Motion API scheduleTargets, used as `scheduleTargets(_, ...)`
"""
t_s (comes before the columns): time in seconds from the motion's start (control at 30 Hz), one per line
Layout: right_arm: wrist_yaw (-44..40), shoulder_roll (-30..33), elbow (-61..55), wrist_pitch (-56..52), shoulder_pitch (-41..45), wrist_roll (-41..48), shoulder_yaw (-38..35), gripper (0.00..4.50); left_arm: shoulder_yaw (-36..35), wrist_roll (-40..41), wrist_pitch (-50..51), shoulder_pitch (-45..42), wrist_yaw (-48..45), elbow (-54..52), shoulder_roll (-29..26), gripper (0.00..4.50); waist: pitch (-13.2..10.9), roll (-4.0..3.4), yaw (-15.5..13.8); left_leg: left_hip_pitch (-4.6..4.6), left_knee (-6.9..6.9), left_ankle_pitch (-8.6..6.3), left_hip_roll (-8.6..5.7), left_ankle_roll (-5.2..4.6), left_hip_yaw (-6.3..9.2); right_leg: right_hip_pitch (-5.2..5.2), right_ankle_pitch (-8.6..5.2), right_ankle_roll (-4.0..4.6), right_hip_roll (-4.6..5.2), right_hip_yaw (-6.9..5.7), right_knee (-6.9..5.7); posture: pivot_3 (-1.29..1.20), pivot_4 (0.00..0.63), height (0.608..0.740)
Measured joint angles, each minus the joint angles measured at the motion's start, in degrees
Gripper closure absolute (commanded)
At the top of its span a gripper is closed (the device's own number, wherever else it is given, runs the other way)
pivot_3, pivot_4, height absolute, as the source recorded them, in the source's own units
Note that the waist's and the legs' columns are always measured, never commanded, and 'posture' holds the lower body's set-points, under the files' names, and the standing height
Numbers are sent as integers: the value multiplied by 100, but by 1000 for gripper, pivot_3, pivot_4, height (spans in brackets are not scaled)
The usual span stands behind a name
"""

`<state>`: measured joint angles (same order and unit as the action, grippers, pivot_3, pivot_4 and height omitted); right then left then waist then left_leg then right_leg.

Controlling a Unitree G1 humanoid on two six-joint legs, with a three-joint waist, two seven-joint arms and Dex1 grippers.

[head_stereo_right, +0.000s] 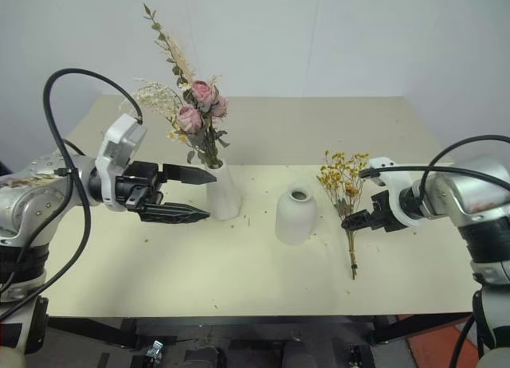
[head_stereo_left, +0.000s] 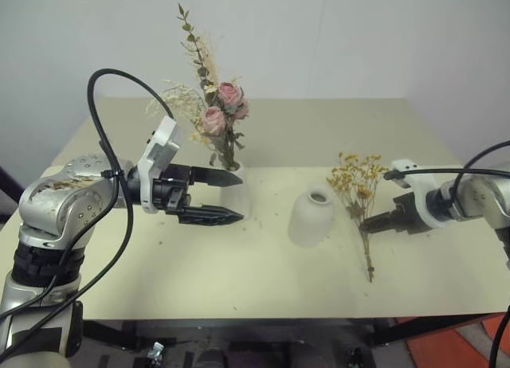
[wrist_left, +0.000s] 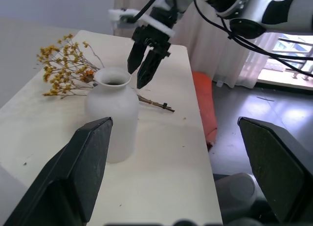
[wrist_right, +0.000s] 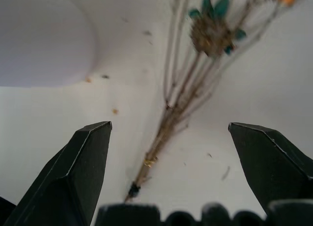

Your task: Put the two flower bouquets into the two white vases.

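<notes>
The pink rose bouquet (head_stereo_left: 213, 105) is standing upright in the tall slim white vase (head_stereo_right: 223, 191) near the middle of the cream table (head_stereo_left: 239, 280), its sprigs and leaves rising well above the rim. The left tool (head_stereo_left: 227, 194) is hovering just beside that vase on the robot's left, pointing sideways toward it with its two black fingers spread wide and gripping nothing. The shorter bell-shaped white vase (head_stereo_left: 311, 217) is sitting empty to the right of the tall one, with small crumbs of dried flower lying around it. The yellow-orange flower bouquet (head_stereo_left: 357, 189) is lying flat on the table just right of the short vase, blooms pointing away from the robot and thin brown stems trailing toward the near edge. The right tool (head_stereo_right: 351, 221) is hanging directly over those stems, angled downward, its fingers fully apart and straddling the stems without holding them.
</notes>
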<state>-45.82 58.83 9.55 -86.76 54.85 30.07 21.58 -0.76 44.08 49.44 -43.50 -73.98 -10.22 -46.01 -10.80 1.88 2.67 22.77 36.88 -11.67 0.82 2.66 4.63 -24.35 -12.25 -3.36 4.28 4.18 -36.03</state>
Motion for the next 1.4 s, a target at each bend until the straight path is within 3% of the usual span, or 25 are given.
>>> scheduleTargets(0.3, -765, -634, 1424, 412, 734, -776, 1573, 0, 209, -123, -77, -140, -108, 159, 129, 18, -1, -2, 72, 3, 2, 0, 0, 0, 1, -6, 2, -3, -2, 0, -5, 0, 150, 740)
scheduleTargets(0.4, -955, -800, 1832, 689, 853, -1087, 1754, 540, 209, -125, -79, -138, -99, 168, 137, 0, -1, -1, 101, 2, 2, 0, 1, 0, 2, -3, 2, -3, -3, -1, -5, 0, 150, 740)
scheduleTargets(0.77, -1525, -1032, 2444, 1257, 979, -1741, 1794, 4489, 204, -142, -91, -69, -42, 176, 124, 0, -2, -3, 143, 1, 4, 0, 0, 0, 3, -4, 3, -5, -3, 0, -9, 0, 150, 740)
scheduleTargets(0.9, -1503, -1038, 2438, 1237, 978, -1778, 1551, 4489, 209, -236, -158, -87, -50, 266, 139, 0, -2, -3, 136, 1, 4, 0, 0, 0, 3, -4, 4, -5, -3, 0, -9, 0, 150, 740)
scheduleTargets(1.03, -912, -1208, 2651, 1183, 979, -1827, 764, 4489, 215, -301, -221, -121, -103, 421, 150, 0, -2, -4, 137, 1, 4, 0, 0, 0, 3, -5, 4, -3, -2, 0, -10, 0, 150, 740)
scheduleTargets(1.13, -32, -1342, 2790, 1524, 1012, -1741, -706, 4489, 230, -348, -244, -139, -147, 527, 163, 0, -6, -10, 126, 6, 4, 0, -2, 0, 3, -8, 7, 1, 0, 0, -10, 0, 150, 740)
scheduleTargets(1.3, 1293, -1844, 1392, 3180, 477, -1161, -3466, 4489, 300, -371, -260, -190, -224, 668, 176, 0, -7, -11, 123, 7, -5, -2, -1, -3, 7, -7, 7, 1, -2, -2, -7, 0, 150, 740)
scheduleTargets(1.4, 1279, -2102, 602, 3605, -53, -700, -4117, 4489, 387, -448, -279, -285, -262, 738, 162, 0, -7, -12, 117, 7, -4, -2, -3, -4, 8, -4, 10, 4, 1, -2, -7, 0, 150, 740)
